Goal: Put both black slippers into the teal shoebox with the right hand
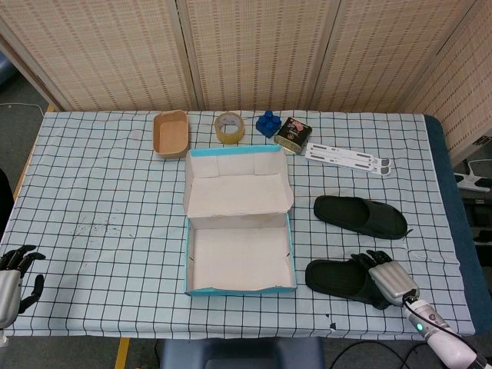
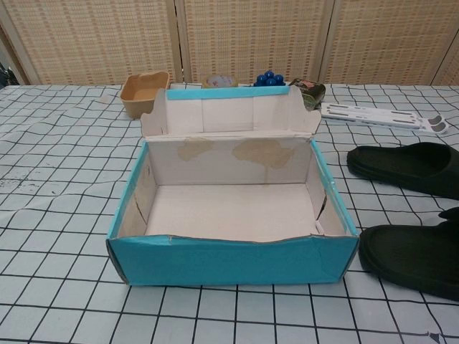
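The teal shoebox (image 1: 240, 288) (image 2: 237, 262) lies open mid-table, its lid folded back and nothing inside. Two black slippers lie to its right. The far slipper (image 1: 360, 216) (image 2: 409, 168) rests untouched. My right hand (image 1: 382, 275) lies on the toe end of the near slipper (image 1: 336, 277) (image 2: 405, 254), with its dark fingers (image 2: 450, 216) spread over the top, and the slipper sits flat on the cloth. At the table's near left corner, my left hand (image 1: 15, 278) rests open, holding nothing.
Along the far edge stand a tan bowl (image 1: 171, 133), a tape roll (image 1: 229, 127), a blue toy (image 1: 267, 123), a dark tin (image 1: 292, 134) and a white strip (image 1: 347, 159). The checked cloth (image 1: 100, 215) covers the table.
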`<state>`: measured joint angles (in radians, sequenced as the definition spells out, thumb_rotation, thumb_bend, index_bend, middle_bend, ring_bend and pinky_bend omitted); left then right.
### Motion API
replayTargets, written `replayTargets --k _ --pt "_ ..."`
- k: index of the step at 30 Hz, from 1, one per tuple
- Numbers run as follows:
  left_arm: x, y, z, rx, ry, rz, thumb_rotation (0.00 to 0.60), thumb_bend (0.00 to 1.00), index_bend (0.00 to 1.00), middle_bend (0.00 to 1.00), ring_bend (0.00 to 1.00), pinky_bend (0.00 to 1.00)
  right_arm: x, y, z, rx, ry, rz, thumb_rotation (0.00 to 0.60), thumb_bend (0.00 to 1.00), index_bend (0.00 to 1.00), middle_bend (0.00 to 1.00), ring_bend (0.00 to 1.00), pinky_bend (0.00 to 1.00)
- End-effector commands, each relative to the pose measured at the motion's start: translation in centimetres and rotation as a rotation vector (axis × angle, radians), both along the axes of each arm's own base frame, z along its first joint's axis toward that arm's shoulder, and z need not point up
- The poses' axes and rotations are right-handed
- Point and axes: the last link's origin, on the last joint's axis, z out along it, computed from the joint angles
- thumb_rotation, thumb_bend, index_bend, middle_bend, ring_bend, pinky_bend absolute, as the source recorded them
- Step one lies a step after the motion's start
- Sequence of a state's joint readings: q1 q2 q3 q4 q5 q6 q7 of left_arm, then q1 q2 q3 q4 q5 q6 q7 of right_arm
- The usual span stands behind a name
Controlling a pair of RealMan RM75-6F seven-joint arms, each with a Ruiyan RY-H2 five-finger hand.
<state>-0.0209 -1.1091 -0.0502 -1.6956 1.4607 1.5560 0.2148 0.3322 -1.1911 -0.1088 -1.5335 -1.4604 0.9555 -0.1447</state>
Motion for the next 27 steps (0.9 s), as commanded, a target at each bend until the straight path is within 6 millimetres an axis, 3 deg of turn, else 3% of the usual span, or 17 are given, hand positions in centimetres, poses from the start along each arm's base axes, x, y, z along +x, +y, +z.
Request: replayTargets --k 1,12,21,27 --pt "0.0 0.0 0.0 -0.002 -0.001 0.0 0.6 0.49 0.35 0.22 0.24 0.48 -0.2 -0.1 -0.1 -0.058 -0.015 0.017 0.6 0.0 0.18 0.2 0.08 0.08" --pt "0.0 0.0 0.0 -0.002 -0.002 0.001 0.6 0.49 0.35 0.22 0.24 0.48 -0.3 -0.2 0.3 -0.126 -0.026 0.039 0.6 0.0 0.36 0.36 0.26 0.23" --pt "0.0 0.1 -0.1 -0.005 -0.004 0.001 0.6 0.49 0.35 0.22 0.24 0.48 0.2 -0.3 2.0 -0.285 -0.039 0.1 0.6 0.01 0.62 0.53 0.46 0.46" --pt "0.0 0.1 -0.1 -0.005 -0.003 0.001 0.6 0.49 0.35 0.22 0.24 0.48 0.5 -0.1 3.6 -0.377 -0.042 0.125 0.6 0.02 0.68 0.57 0.51 0.51"
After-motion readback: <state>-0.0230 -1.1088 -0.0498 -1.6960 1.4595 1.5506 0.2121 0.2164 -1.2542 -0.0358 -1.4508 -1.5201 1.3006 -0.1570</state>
